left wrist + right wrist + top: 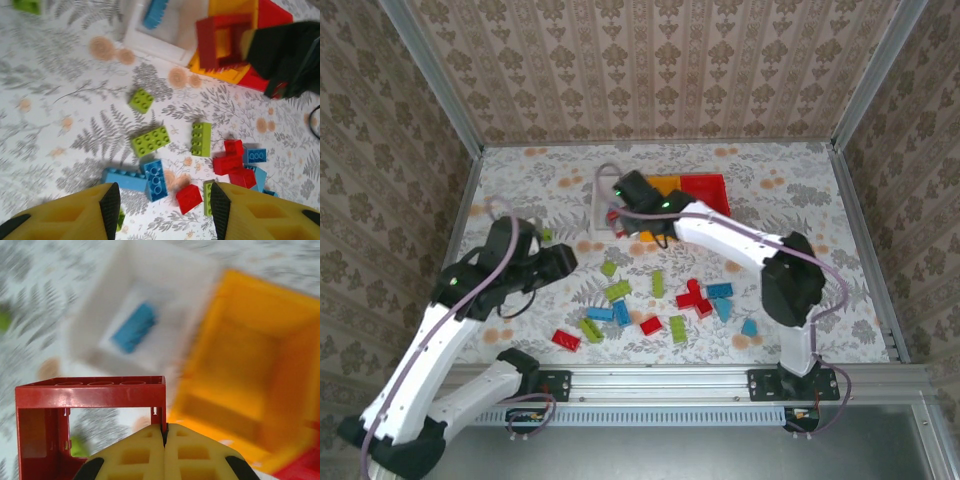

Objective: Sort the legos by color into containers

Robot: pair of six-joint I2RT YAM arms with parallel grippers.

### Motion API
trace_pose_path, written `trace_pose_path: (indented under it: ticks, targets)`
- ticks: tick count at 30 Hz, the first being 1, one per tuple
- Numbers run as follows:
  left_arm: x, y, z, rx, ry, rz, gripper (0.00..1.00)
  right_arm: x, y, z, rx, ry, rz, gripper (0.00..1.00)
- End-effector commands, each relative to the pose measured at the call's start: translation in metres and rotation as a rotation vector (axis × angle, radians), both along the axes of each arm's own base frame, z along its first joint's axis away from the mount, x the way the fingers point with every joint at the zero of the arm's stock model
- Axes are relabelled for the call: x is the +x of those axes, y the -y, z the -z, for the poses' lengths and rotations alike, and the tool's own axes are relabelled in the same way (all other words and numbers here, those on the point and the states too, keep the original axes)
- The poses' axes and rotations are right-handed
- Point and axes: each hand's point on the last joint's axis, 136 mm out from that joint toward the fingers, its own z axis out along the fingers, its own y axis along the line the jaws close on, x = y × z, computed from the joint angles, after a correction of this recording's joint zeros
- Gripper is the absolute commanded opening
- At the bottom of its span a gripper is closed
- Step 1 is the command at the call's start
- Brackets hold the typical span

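Presently: one pair clamped, one pair apart

Right fingers [135, 455] are clamped on the thin edge of a red frame piece [90, 395], close by the white bin [180, 305] holding a blue brick [134, 333]. Left fingers [60, 215] stand apart above loose bricks [150, 141] near that bin.

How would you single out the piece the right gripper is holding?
Look at the far end of the table, where the right gripper hangs above the white bin and orange bin. It pinches a red window-like frame, hollow, unlike the solid loose bricks.
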Motion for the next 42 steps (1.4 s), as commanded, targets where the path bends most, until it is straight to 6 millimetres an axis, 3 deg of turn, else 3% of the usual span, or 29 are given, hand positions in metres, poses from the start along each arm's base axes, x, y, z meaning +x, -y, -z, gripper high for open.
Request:
trace_pose_path:
  ticks: [1,4,11,20,26,30,33,38,42]
  targets:
    - [0.023,0.034,-0.026,-0.025,0.126,0.115,0.54,0.010,0.046,0.011,-0.007,-0.020,0.216,0.00]
    - [0.033,0.058,-0.029,0.006,0.159,0.188,0.54,0.023,0.065,0.019,0.001,-0.060,0.310,0.00]
    - [0.047,0.094,-0.018,0.078,0.168,0.288,0.54,0.042,0.077,0.051,-0.010,-0.169,0.421,0.00]
    - [0.045,0.098,0.004,0.108,0.121,0.310,0.54,0.047,0.079,0.092,0.001,-0.269,0.459,0.00]
    - [0.040,0.093,0.017,0.120,0.089,0.304,0.54,0.047,0.068,0.101,0.029,-0.305,0.427,0.01]
    - [0.037,0.089,0.024,0.129,0.075,0.295,0.54,0.046,0.066,0.098,0.034,-0.308,0.419,0.22]
    - [0.035,0.087,0.027,0.130,0.065,0.285,0.54,0.046,0.064,0.087,0.046,-0.294,0.409,0.30]
    - [0.032,0.079,0.027,0.136,0.066,0.260,0.54,0.041,0.060,0.042,0.040,-0.196,0.374,0.41]
    - [0.029,0.067,0.028,0.146,0.067,0.234,0.55,0.013,0.061,0.015,0.048,-0.138,0.355,0.52]
